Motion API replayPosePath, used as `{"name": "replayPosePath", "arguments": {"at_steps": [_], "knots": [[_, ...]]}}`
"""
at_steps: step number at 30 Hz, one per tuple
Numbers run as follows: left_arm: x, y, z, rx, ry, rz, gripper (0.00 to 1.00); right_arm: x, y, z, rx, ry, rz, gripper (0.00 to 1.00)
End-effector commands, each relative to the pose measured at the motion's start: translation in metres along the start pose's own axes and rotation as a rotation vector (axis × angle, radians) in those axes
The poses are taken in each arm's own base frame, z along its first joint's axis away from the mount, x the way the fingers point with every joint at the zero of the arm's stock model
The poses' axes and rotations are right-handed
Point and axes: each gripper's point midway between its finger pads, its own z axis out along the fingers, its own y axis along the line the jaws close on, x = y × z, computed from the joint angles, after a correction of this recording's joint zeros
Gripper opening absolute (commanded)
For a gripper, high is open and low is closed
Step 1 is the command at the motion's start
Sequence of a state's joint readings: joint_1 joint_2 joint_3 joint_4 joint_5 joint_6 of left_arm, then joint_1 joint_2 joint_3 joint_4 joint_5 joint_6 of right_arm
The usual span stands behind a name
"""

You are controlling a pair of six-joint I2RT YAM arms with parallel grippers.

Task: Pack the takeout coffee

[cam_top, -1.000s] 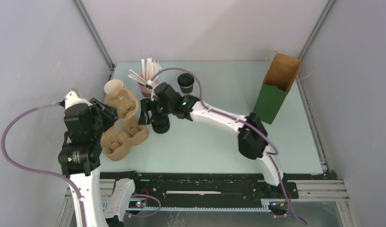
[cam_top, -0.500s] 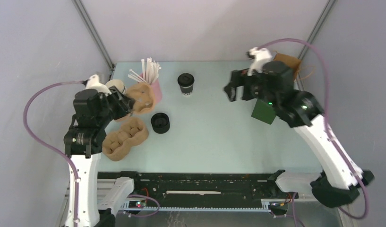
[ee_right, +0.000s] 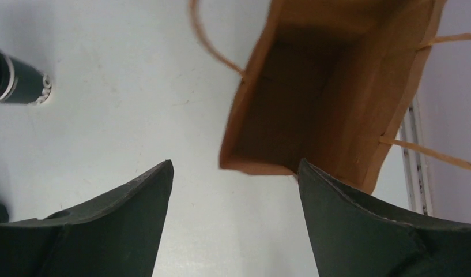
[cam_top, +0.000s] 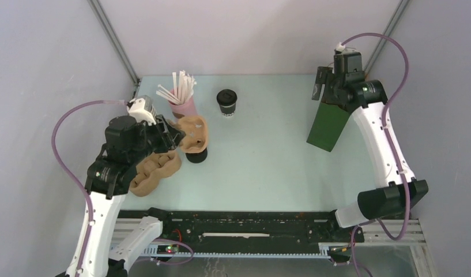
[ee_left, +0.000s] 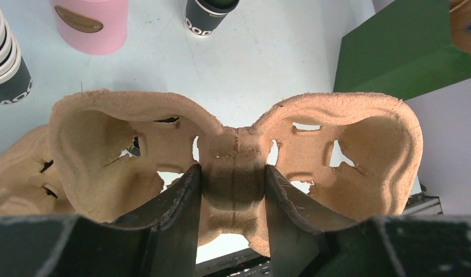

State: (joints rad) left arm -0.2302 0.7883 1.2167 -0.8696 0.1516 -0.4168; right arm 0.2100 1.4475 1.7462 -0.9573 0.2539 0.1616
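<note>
Top cam high, front; L wrist close on carrier (ee_left: 233,151); R wrist over bag (ee_right: 313,86); all see bag.

- A pale mint-green worktop (cam_top: 267,161) spans the enclosure under even, soft light.
- Plain grey-lilac panels close it in: a back wall (cam_top: 250,34), a left wall (cam_top: 42,69) and a right wall (cam_top: 440,86).
- A slim left post (cam_top: 115,43) and a right post (cam_top: 387,34), both metal, mark the back corners.
- A black rail (cam_top: 250,222) runs along the near edge.

Your coffee cup (cam_top: 226,102) stands at the back of the worktop (cam_top: 262,167), the straw cup (cam_top: 183,99) left of it, the bag (cam_top: 330,124) well to its right. In front, a tray (cam_top: 193,134) overlaps the lid stack (cam_top: 196,156); a second tray (cam_top: 152,173) lies left.
</note>
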Motion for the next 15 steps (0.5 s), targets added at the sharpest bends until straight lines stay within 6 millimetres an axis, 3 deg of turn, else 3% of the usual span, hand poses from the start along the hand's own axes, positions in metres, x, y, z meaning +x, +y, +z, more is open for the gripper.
{"name": "replayPosePath", "arguments": {"at_steps": [1, 8, 15], "knots": [[-0.003, -0.011, -0.007, 0.067, -0.033, 0.048, 0.23, -0.031, -0.041, -0.032, 0.060, -0.091, 0.186, 0.85], [-0.002, -0.021, -0.009, 0.117, -0.018, 0.075, 0.23, -0.026, -0.105, -0.051, 0.139, -0.134, 0.367, 0.82], [0.002, -0.022, -0.011, 0.128, -0.014, 0.076, 0.23, -0.023, -0.125, -0.037, 0.124, -0.122, 0.482, 0.83]]}}
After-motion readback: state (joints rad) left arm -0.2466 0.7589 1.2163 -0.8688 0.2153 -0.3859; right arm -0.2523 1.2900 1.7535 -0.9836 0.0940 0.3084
